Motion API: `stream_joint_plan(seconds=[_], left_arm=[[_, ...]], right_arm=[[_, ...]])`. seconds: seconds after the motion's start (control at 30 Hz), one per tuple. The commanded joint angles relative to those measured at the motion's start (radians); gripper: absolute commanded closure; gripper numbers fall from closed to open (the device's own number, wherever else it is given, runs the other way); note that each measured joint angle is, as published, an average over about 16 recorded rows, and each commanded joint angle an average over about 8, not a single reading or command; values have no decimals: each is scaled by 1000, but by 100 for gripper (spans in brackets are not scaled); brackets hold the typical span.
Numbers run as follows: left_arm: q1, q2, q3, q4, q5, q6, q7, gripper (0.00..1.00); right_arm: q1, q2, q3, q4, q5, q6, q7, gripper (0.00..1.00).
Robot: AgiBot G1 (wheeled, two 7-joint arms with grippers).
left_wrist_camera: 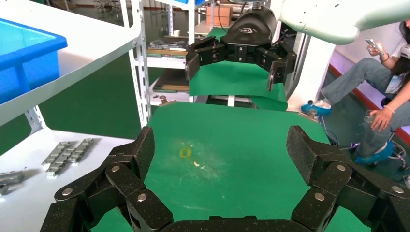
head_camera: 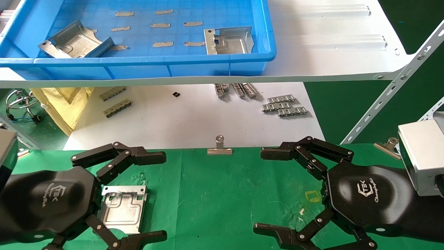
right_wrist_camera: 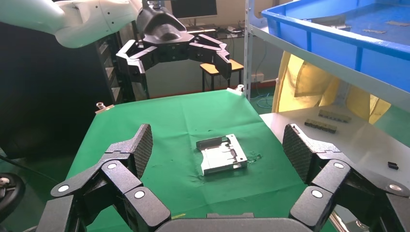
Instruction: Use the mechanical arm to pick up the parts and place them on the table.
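One silver part [head_camera: 123,208] lies flat on the green table [head_camera: 222,194]; it also shows in the right wrist view [right_wrist_camera: 222,154]. My left gripper [head_camera: 154,198] is open and empty, held above the table with this part under its palm end. My right gripper [head_camera: 267,192] is open and empty over bare cloth at the right. Two more silver parts [head_camera: 74,43] [head_camera: 229,41] lie in the blue tray [head_camera: 270,52] on the shelf. In the left wrist view my left gripper [left_wrist_camera: 222,154] is wide open over cloth, with the right gripper [left_wrist_camera: 237,58] farther off.
The tray stands on a white shelf board [head_camera: 329,45] overhanging the far side. Below it lie grey toothed strips [head_camera: 284,106] on a white surface. Binder clips [head_camera: 219,147] [head_camera: 388,146] hold the cloth's far edge. A slanted shelf brace [head_camera: 392,90] stands at right.
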Motion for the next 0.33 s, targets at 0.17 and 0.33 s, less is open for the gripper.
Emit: stream_joint_plan(seconds=[0.17,0.33], left_arm=[[-5,2,5,13,2,1,4,0],[-7,3,7,17,3,1,6,0]], right_arm=[[0,0,0,0,0,0,0,0],[0,0,0,0,0,0,0,0]])
